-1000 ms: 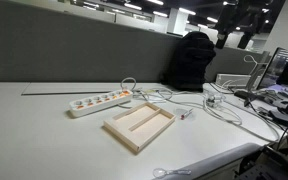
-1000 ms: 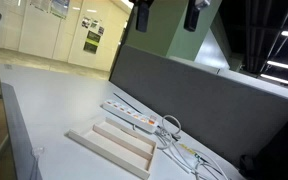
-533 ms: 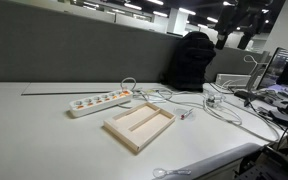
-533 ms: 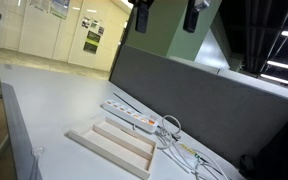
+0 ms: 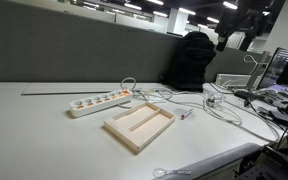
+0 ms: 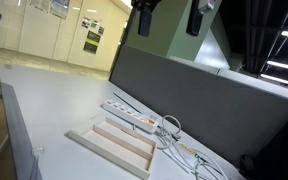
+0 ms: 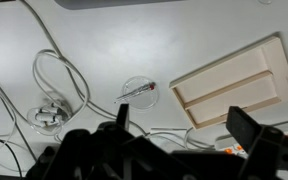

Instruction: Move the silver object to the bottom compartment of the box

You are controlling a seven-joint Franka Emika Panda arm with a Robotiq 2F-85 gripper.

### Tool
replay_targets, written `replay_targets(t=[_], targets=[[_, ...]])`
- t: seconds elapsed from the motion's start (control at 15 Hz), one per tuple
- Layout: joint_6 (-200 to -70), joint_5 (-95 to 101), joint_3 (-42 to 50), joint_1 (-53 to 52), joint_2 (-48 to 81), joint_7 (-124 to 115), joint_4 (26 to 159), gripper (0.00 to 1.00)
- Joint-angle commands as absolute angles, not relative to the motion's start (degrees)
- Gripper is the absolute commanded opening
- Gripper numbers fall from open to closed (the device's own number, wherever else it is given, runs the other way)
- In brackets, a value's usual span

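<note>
**Desk:** Where is the silver object [image 7: 138, 94]?

**Photographer:** It lies on the worktop [image 7: 114, 35] beside the box [image 7: 229, 85], clear of its rim and near the white cables [image 7: 59, 65].

**Desk:** And the pincer [image 7: 182, 120]?

**Photographer:** Released, jaws spread wide, hanging high above. It should drop straight down, straddle the thin shaft across its width, and keep off the cable loop before closing.

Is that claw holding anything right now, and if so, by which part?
Nothing. The claw hangs open above the desk; the silver object lies untouched below, outside the box.
</note>
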State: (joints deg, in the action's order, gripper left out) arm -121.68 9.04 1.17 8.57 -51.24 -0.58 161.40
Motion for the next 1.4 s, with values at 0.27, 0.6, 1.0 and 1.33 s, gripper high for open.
replay_targets(t=[0.27,0.6,1.0,1.33], targets=[[-130.52,12.89,0.10,17.06,-36.14,-11.84,160.23,1.00],[-139.86,14.22,-1.76,19.37,-22.73,-20.17,157.13,1.00],[-147.66,23.07,-1.51,22.44,-8.56,-30.90,151.71,1.00],[-147.66,26.25,3.73,19.74,-5.86,-30.46,150.96,1.00]])
